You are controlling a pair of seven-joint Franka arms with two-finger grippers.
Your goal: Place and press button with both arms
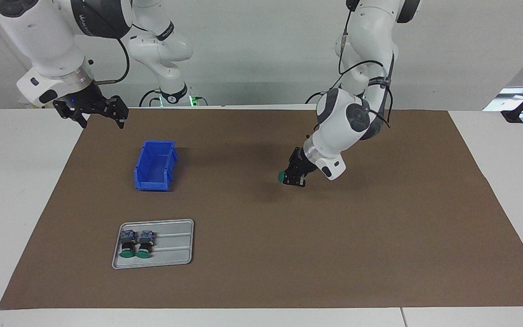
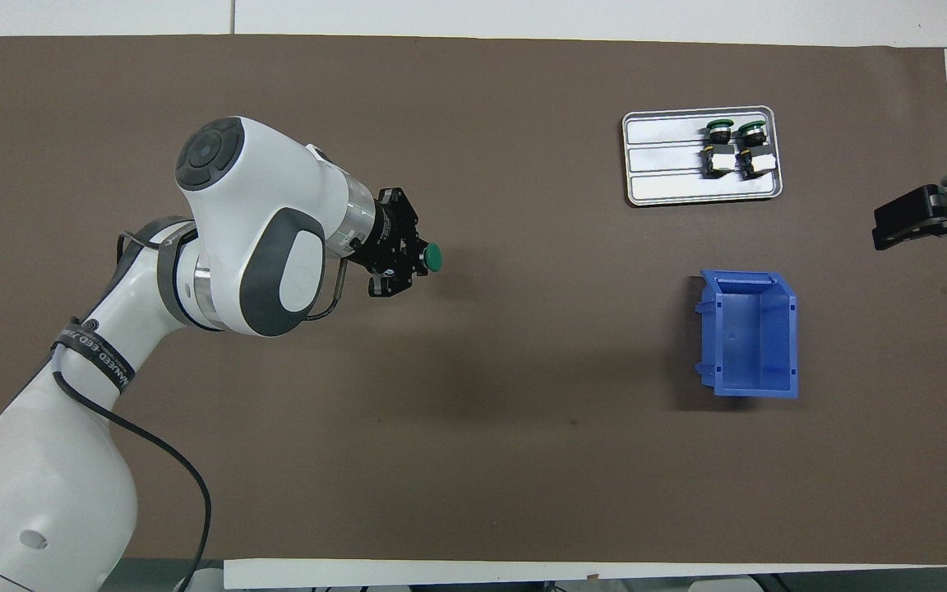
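To set it down well, the left arm should tip the small green-capped black push-button (image 1: 282, 176) upright and lower it gently onto the brown-covered bench (image 1: 379, 236). The left tool (image 1: 294, 178) grips it, tilted, above mid-bench. The right tool (image 1: 92, 110) waits near the blue plastic bin (image 1: 155, 165), fingers parted, holding nothing.

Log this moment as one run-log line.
left gripper: shut on button, over mat middle | right gripper: waiting, open, near mat corner | tray: two buttons | blue bin: empty
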